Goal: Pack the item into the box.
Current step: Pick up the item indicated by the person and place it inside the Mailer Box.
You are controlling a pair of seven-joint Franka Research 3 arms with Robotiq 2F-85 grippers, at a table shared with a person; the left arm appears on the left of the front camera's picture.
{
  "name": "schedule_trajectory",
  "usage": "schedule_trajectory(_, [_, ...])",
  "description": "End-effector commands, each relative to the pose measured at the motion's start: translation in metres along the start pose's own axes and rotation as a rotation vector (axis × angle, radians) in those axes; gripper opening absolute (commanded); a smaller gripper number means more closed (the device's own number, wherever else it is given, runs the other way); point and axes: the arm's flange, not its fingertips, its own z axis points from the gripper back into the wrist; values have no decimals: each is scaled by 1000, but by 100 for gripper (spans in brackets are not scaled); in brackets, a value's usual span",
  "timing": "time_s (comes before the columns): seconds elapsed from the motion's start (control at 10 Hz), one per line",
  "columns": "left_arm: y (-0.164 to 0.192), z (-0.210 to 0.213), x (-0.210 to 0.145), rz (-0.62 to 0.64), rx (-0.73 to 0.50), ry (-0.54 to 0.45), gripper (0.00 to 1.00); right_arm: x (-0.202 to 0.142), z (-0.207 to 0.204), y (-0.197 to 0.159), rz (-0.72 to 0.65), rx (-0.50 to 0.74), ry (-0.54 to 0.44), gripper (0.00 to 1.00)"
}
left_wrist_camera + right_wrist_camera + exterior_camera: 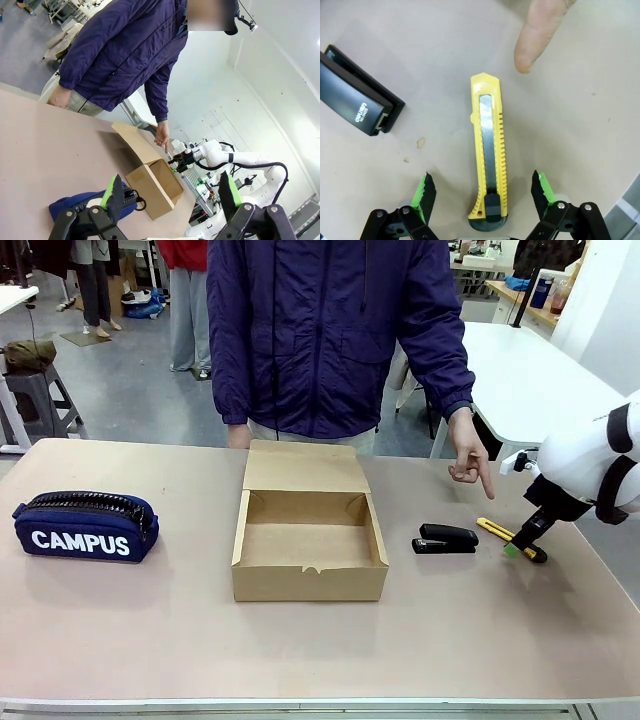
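Observation:
The item, a slim yellow utility knife (508, 537) (490, 150), lies flat on the table at the right. My right gripper (522, 548) (483, 192) hangs open just above its black end, one green pad on each side, touching nothing. A person's finger (485, 483) (538, 35) points down at the knife's far tip. The brown cardboard box (309, 545) (155, 185) sits open at the table's middle, its flap lid folded back toward the person. My left gripper (167, 192) is open and empty, held high over the table's left part.
A black stapler (446, 538) (357, 97) lies just left of the knife. A navy "CAMPUS" pouch (86, 526) (90, 205) rests at the left. The person in a dark blue jacket (335, 330) stands at the far edge. The table's right edge (612, 570) is close to the knife.

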Motion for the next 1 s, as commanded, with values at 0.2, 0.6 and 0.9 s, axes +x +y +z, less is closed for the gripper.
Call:
schedule_trajectory(0.2, [1, 1, 0, -15, 2, 10, 100, 2, -4, -9, -12, 12, -6, 100])
schedule_trajectory(0.6, [1, 1, 0, -15, 2, 10, 100, 1, -5, -12, -17, 21, 3, 0])
schedule_trajectory(0.9, [1, 1, 0, -15, 2, 10, 100, 1, -5, -13, -21, 20, 10, 17])
